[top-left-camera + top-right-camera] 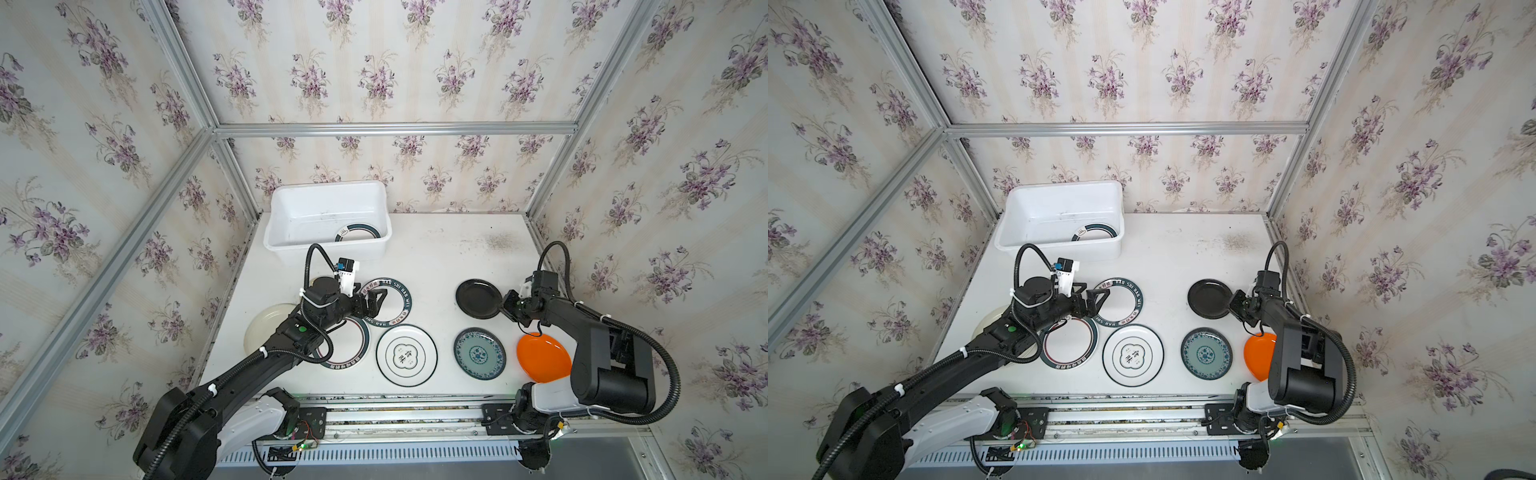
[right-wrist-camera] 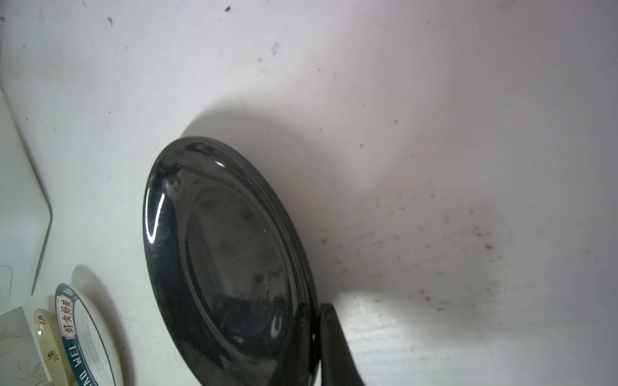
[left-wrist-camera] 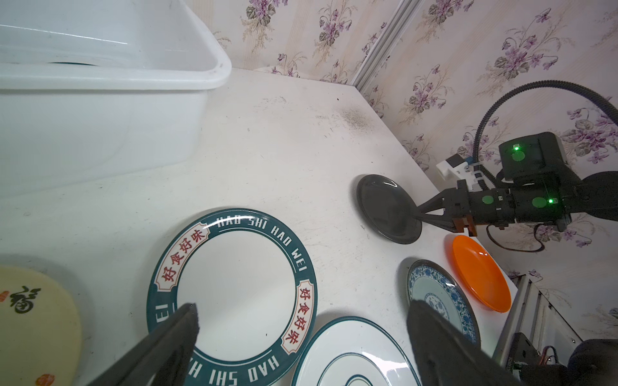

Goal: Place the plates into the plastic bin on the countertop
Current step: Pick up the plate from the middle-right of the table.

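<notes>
My right gripper (image 1: 508, 305) is shut on the rim of the black plate (image 1: 478, 298) at the right of the countertop (image 1: 436, 257). In the right wrist view its fingers (image 2: 329, 334) pinch the edge of the black plate (image 2: 227, 254), which looks tilted. My left gripper (image 1: 371, 304) hangs open over the lettered green-rimmed plate (image 1: 390, 301), holding nothing; the left wrist view shows this gripper (image 3: 304, 310) wide above that plate (image 3: 234, 290). The white plastic bin (image 1: 328, 249) stands at the back left with one green-rimmed plate (image 1: 357, 233) inside.
Along the front lie a cream plate (image 1: 266, 328), a green-rimmed plate (image 1: 353, 345) partly under my left arm, a white plate with centre characters (image 1: 406, 355), a blue-green patterned plate (image 1: 479, 353) and an orange plate (image 1: 540, 357). Aluminium rails and papered walls close in the sides.
</notes>
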Tool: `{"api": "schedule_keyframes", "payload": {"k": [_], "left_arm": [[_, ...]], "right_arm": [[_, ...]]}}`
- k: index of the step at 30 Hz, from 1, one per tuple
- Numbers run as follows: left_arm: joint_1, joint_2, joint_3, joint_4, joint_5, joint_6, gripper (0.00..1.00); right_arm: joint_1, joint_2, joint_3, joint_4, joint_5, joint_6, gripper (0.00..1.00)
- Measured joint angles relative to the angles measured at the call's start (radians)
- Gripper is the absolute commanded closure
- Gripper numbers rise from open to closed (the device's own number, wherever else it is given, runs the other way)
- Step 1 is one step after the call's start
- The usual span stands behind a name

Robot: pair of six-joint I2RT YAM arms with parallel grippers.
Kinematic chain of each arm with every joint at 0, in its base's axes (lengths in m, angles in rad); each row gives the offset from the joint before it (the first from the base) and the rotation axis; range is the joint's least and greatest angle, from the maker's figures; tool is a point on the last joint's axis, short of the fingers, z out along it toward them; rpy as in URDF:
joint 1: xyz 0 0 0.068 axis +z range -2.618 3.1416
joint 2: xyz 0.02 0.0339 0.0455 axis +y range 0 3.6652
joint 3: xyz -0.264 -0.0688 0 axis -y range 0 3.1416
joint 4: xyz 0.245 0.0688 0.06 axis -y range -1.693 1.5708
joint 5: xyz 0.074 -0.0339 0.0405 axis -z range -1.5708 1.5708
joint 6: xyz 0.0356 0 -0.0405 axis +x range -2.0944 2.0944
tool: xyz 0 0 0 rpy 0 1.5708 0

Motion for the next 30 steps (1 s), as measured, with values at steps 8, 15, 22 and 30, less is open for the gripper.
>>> {"api": "schedule_keyframes", "payload": {"k": [8,15,22,30], "left_arm": [[0.0,0.014,-0.008,0.001,-0.02,0.001,0.0],[0.0,0.016,-0.008,0.001,-0.025,0.001,0.0],[0.0,0.016,-0.008,0.001,-0.023,0.0,0.01],[-0.003,0.02,-0.008,0.002,-0.013,-0.011,0.01]], "right_arm": [[0.0,-0.027,-0.012,-0.013,0.0,0.023,1.0],[0.0,-0.047,-0.012,-0.021,-0.013,0.035,1.0],[0.0,-0.095,-0.013,-0.031,-0.072,0.107,1.0],[0.0,-0.145,-0.011,-0.016,-0.145,0.191,1.0]]}}
